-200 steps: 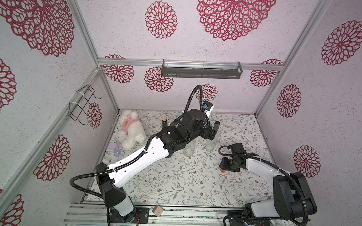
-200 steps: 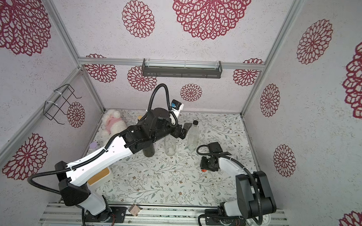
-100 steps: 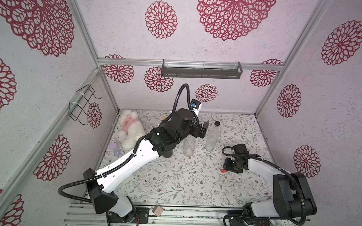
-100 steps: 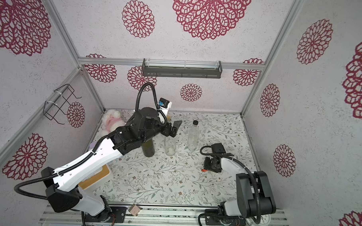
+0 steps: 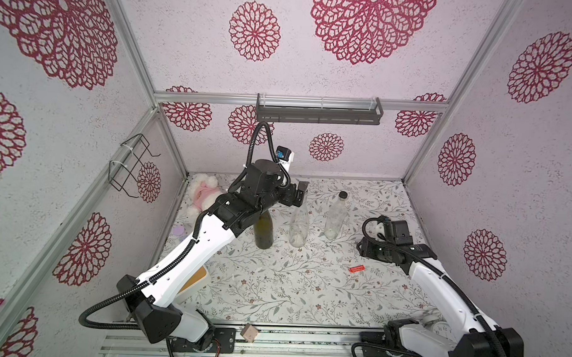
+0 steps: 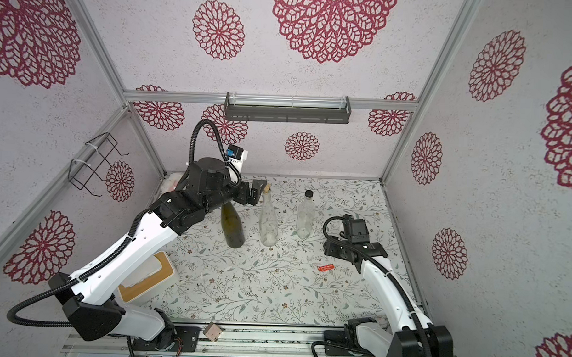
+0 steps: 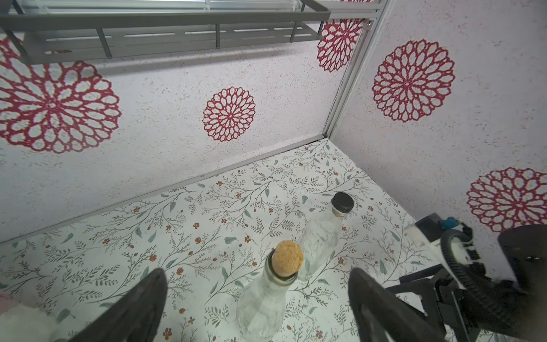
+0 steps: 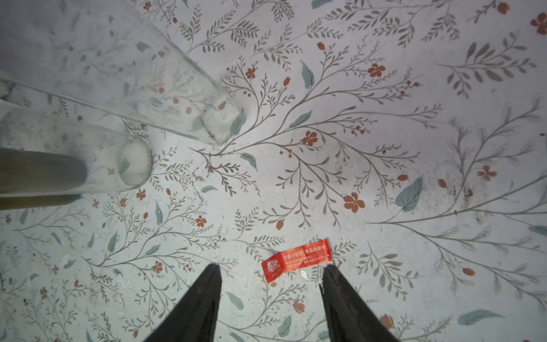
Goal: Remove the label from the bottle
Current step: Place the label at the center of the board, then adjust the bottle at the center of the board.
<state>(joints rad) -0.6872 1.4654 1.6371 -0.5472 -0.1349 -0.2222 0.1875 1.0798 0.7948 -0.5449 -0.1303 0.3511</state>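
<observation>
- The left gripper [image 7: 256, 274] hangs with fingers spread wide, gripping nothing, and a cork top shows in the gap.
- Next, a row of three, all upright: the dark green glass bottle [image 5: 264, 231], the clear cork-stoppered glass bottle [image 5: 298, 225] and the clear black-capped glass bottle [image 5: 335, 220].
- There's the small red paper label [image 5: 356, 269], flat on the floral tabletop [image 5: 274, 293], at 5 o'clock from the capped bottle's base.
- The right gripper [image 8: 271, 267] has its fingers parted and empty. The label lies just ahead of the tips, across their gap.
</observation>
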